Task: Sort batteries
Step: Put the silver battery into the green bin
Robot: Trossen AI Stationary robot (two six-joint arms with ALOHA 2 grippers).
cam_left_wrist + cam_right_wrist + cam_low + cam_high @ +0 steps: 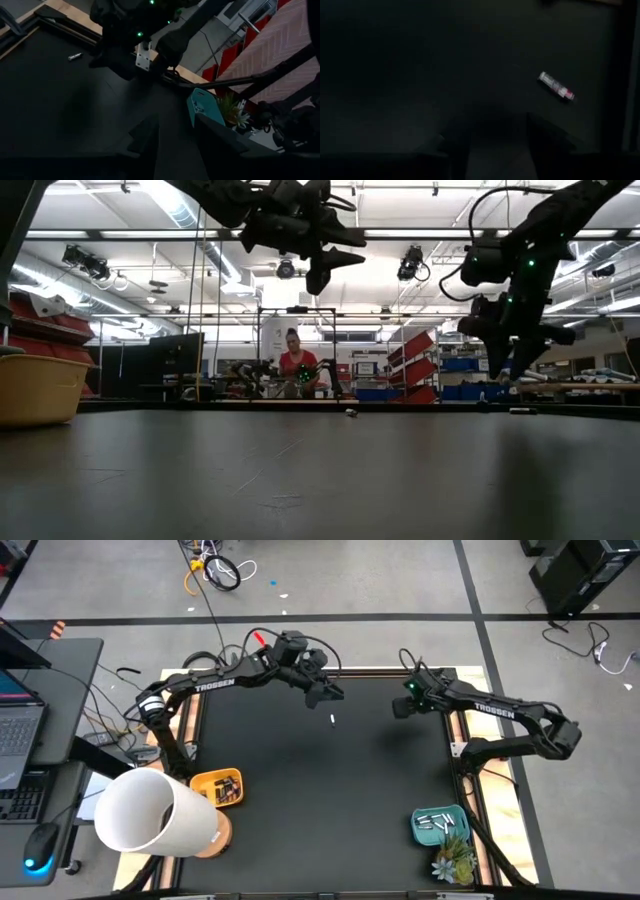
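A small white battery [332,720] lies on the black mat [300,800], just on the near side of my left gripper [328,692]. That gripper hangs high over the mat's far middle, open and with nothing between its fingers [175,145]. My right gripper [400,708] is over the mat's far right part and points steeply down. It is open [497,145] with nothing between its fingers. A white battery with a red end [556,86] lies flat on the mat ahead of its fingers, apart from them. The left wrist view shows a silver battery [75,56] close to the mat's border.
A yellow bin [205,780] with dark batteries stands at the mat's near left. A teal bin [420,830] with white batteries stands at the near right, with a small plant [455,862] in front of it. A big white cylinder [150,812] stands near the yellow bin. A person [292,360] sits far behind the table.
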